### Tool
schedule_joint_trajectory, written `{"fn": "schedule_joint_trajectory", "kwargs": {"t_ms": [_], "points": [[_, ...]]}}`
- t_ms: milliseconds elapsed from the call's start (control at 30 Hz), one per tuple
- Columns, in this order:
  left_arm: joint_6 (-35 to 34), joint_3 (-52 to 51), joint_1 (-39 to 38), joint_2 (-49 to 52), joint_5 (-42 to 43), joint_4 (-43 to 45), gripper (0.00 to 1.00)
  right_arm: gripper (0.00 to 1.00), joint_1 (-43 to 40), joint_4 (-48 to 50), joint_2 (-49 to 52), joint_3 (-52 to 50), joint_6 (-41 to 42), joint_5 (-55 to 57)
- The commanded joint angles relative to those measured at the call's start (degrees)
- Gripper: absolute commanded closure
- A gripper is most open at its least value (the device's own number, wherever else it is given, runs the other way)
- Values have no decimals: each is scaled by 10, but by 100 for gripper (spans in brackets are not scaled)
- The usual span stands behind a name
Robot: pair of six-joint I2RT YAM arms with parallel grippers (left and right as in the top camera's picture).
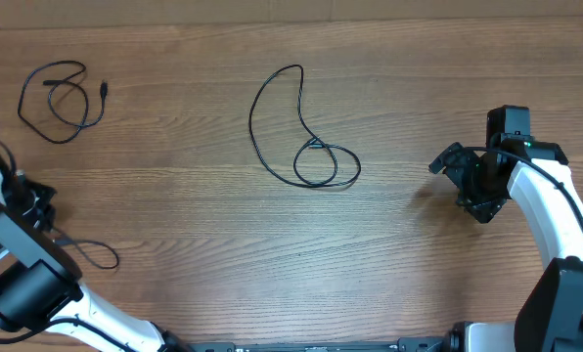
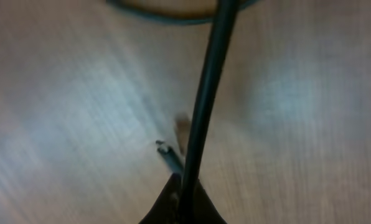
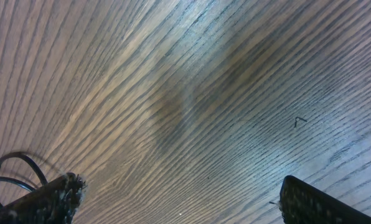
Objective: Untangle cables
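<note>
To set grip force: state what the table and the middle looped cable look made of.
Table: wood or wood-look laminate, matte. Long brown grain lines show; which one is unclear. Middle cable: thin black cord, likely with a rubber or plastic jacket, smooth. It lies in soft curved loops.

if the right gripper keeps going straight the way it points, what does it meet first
Most likely the bare wooden table: the right gripper has only wood ahead between its open jaws. A cable loop lies off to one side.
</note>
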Motion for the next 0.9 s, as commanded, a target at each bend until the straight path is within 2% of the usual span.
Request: {"fn": "schedule_joint_trajectory", "kwargs": {"t_ms": [0,333,733,867], "points": [[26,-7,-24,-10,-16,19,96,0,-3,1,1,-3,-2,8],[41,-18,-80,-9,-59,65,96,0,-3,1,1,-3,-2,8],[44,-98,-87,-9,-72,137,96,0,-3,1,1,-3,-2,8],[96,-102,-87,-9,-72,147,96,0,-3,1,1,-3,-2,8]]}}
